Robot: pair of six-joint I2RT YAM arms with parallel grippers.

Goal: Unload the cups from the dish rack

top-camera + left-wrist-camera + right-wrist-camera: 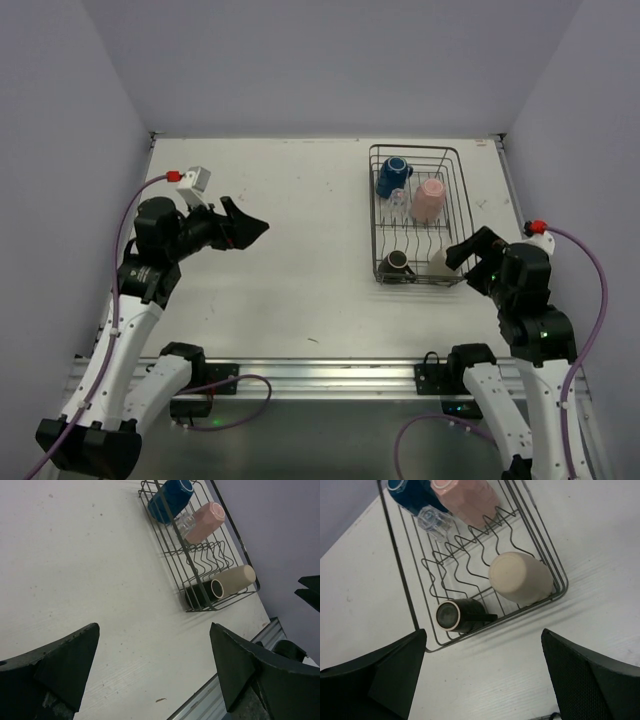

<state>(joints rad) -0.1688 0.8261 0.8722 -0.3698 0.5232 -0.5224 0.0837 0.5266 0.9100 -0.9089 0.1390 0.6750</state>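
The dish rack (372, 220) stands at the table's right. In it lie the blue mug (392, 176), pale pink cup (430, 198) and clear glass (400, 201) at the far end. The dark brown mug (395, 265) and cream-beige mug (440, 260) lie at the near end. My left gripper (248, 216) is open and empty above the table's left, far from the rack (220, 600). My right gripper (472, 245) is open and empty. It hovers just off the rack's near right corner, above the cream-beige mug (520, 577) and dark brown mug (457, 615).
Grey walls close in the table on the left, back and right. A metal rail (320, 375) runs along the near edge between the arm bases. Part of the right arm (310, 592) shows in the left wrist view.
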